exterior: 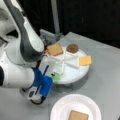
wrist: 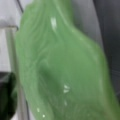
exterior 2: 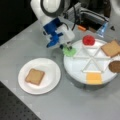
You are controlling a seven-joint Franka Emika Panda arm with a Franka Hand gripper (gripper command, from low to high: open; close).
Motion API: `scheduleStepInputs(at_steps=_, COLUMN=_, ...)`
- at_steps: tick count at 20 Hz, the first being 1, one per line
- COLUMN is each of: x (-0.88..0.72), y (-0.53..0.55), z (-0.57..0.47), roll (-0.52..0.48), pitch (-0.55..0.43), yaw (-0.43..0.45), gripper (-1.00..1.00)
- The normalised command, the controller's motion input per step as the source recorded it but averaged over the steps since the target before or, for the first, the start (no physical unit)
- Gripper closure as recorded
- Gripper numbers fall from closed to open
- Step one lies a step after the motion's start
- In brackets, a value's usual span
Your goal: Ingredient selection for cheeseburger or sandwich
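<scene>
Pincer (exterior 2: 67, 46) closes around green lettuce piece (exterior 2: 69, 51) at divided tray's rim (exterior 2: 65, 65).

No text, label, brand, number or sign can be read anywhere in these views. The robot arm's white casing (exterior: 15, 72) and its blue wrist part (exterior 2: 53, 32) carry no legible marking. The divided white tray (exterior 2: 82, 72) and the paper plate (exterior 2: 51, 75) are plain, as is the grey tabletop (exterior 2: 82, 102). The toast slice (exterior 2: 35, 76), the cheese square (exterior 2: 94, 78) and the lettuce piece (wrist: 65, 70) bear no print. The grey device behind the tray (exterior 2: 92, 16) shows no lettering that can be made out.
</scene>
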Motion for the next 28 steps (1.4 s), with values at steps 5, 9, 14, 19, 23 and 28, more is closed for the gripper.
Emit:
scheduleStepInputs(at_steps=5, x=0.01, y=0.02, z=-0.02, roll=0.050, pitch=-0.031, yaw=0.073, gripper=1.00)
scheduleStepInputs(at_steps=9, x=0.01, y=0.03, z=-0.07, roll=0.030, pitch=-0.006, yaw=0.069, gripper=1.00)
scheduleStepInputs(at_steps=14, x=0.03, y=-0.02, z=-0.03, roll=0.001, pitch=0.027, yaw=0.058, gripper=1.00)
scheduleStepInputs(at_steps=19, x=0.09, y=-0.06, z=0.13, roll=-0.012, pitch=0.084, yaw=0.045, gripper=1.00)
scheduleStepInputs(at_steps=23, x=0.13, y=-0.13, z=0.27, roll=-0.044, pitch=0.179, yaw=0.036, gripper=1.00)
scheduleStepInputs(at_steps=28, x=0.21, y=-0.23, z=0.25, roll=-0.062, pitch=0.210, yaw=0.090, gripper=1.00)
